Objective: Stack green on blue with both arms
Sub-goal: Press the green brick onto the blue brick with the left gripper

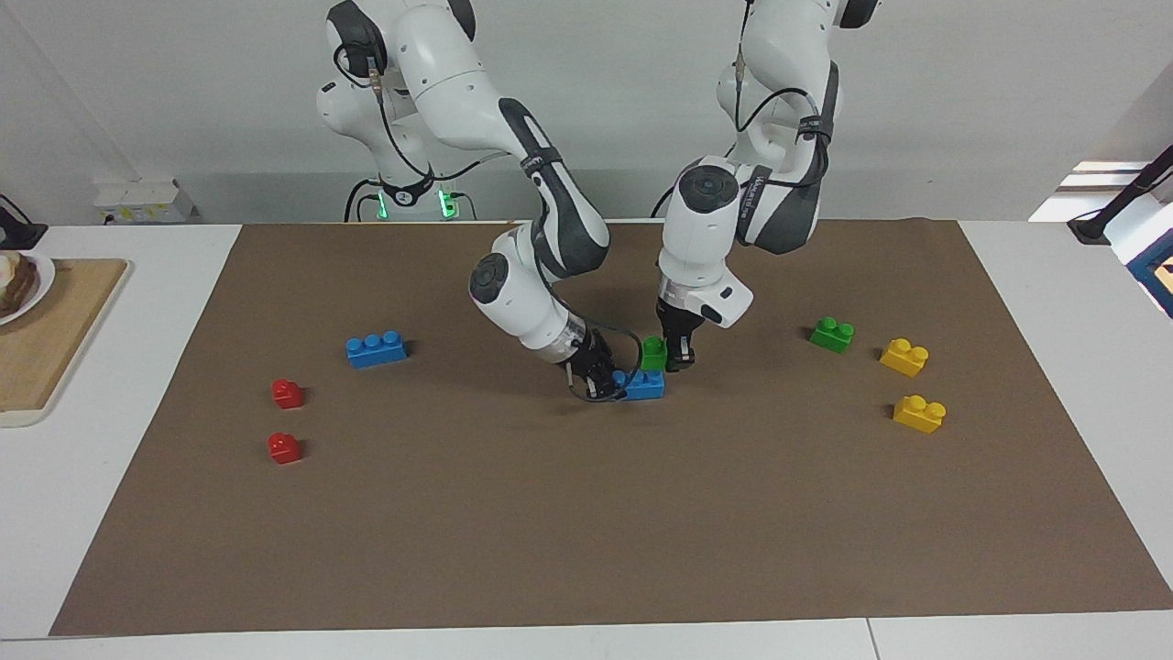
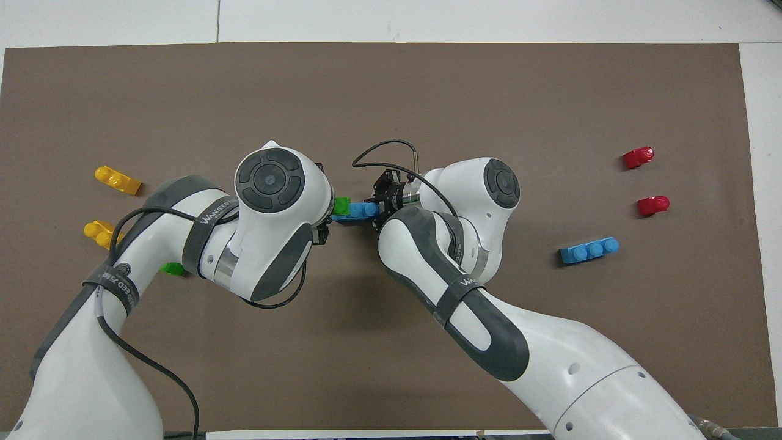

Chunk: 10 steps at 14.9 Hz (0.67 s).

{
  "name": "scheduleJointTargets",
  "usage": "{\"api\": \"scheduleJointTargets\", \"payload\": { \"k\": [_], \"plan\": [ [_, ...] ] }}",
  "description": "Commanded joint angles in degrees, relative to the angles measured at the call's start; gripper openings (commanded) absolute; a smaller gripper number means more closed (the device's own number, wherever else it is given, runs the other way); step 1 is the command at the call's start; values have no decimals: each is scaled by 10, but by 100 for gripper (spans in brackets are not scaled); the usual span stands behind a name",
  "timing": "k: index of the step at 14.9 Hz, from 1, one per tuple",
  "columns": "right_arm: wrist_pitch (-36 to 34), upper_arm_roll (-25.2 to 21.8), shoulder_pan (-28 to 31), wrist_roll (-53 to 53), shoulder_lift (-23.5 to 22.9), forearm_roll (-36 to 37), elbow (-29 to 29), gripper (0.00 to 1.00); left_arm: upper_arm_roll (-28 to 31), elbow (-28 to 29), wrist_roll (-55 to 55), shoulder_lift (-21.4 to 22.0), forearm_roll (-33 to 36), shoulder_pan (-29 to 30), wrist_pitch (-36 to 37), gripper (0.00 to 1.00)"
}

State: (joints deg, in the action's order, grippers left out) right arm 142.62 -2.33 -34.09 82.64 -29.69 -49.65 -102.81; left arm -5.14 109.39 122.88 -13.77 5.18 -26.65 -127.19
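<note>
Now my left gripper point(image 1: 679, 359) pinches green brick point(image 1: 653, 353) just above blue brick point(image 1: 643, 384) mid-mat; my right gripper point(image 1: 600, 383) clamps blue's end. Risk: studs misaligned, green tips off when I let go

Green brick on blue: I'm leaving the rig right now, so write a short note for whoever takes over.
Right hand: shut on the blue brick, holding it at mid-mat.
Left hand: shut on the green brick, which is just above the blue brick at the end toward the left arm.
Spare blue brick lies toward the right arm's end; spare green brick toward the left arm's end.
Done: both bricks picked, green brought over blue.
Left: set green on blue and press it down; check, then let go with both hands and pull back.
</note>
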Motion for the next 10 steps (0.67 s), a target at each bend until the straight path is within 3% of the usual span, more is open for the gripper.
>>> {"api": "scheduleJointTargets", "payload": {
  "k": [1, 10],
  "plan": [
    [14, -2, -4, -27, -8, -21, -11, 0, 3, 14, 37, -12, 32, -5, -33, 0],
    [23, -2, -5, -28, -11, -21, -12, 0, 3, 11, 53, -22, 33, -23, -38, 0]
  ]
}}
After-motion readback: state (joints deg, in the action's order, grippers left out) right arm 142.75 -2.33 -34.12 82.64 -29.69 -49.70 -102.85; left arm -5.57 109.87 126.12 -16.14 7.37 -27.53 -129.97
